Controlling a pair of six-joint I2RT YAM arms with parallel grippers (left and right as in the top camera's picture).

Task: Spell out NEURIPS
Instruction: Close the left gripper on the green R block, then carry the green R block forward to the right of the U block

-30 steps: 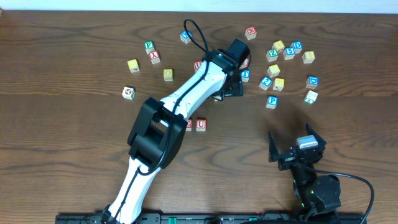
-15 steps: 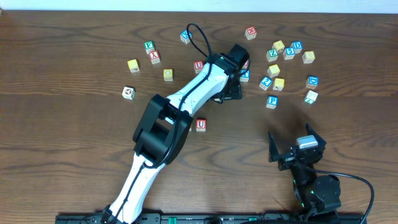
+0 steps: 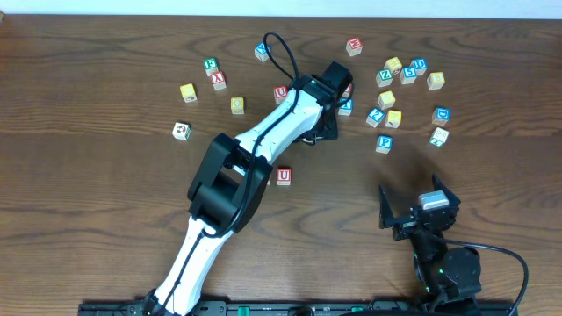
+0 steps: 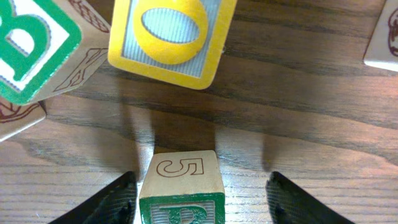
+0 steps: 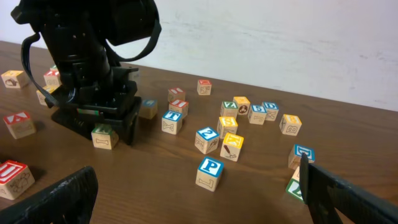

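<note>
Alphabet cube (image 4: pixel 180 183) between the 2 fingers (image 4: pixel 115 202) of the open left pincer (image 4: pixel 202 186), not gripped.

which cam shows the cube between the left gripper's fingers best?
Left wrist: the cube sits close up at lower centre, a carved 5 on its side, between the fingers of the left gripper. Right wrist shows it small, at that gripper's tips. Overhead, the arm hides it.
</note>
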